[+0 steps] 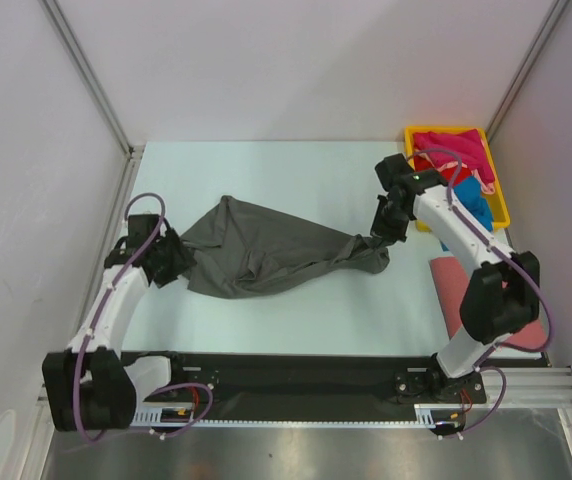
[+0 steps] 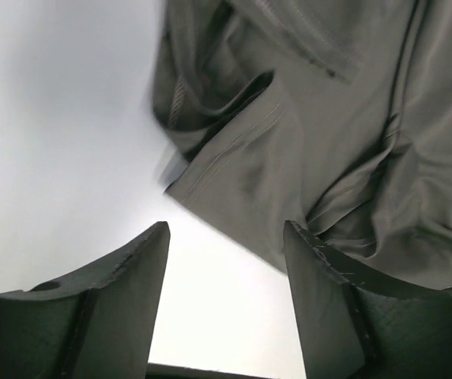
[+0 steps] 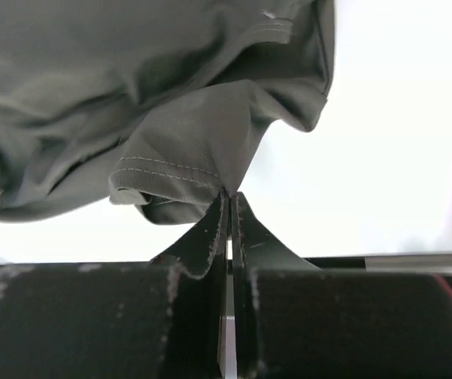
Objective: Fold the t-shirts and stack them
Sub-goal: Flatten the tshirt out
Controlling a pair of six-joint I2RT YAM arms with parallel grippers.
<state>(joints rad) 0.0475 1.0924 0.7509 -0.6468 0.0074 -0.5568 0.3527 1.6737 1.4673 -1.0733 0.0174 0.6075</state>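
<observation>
A dark grey t-shirt [image 1: 266, 255] is lying crumpled in the middle of the pale table [image 1: 296, 170]. Its long axis is running from 9 o'clock to 3 o'clock. The wide, bunched end is sitting toward 9 o'clock, and the cloth is narrowing to a twisted tail pointing toward 3 o'clock.

The right gripper [image 1: 386, 232] is meeting that tail. The overhead view is hiding its fingertips, but the right wrist view is showing the fingers pressed fully together, pinching a small peak of grey cloth beside a stitched hem.

The left gripper [image 1: 171, 262] is sitting at the shirt's 9 o'clock end. Only its wrist view is showing the fingers [image 2: 159, 237] standing well apart with bare table between them and a stitched edge of the shirt just ahead.

The overhead view alone is showing a yellow tray [image 1: 501, 200] at 2 o'clock holding a magenta shirt [image 1: 456, 150] and a blue shirt [image 1: 478, 208]. A salmon-pink shirt [image 1: 456, 290] is lying at 4 o'clock.
</observation>
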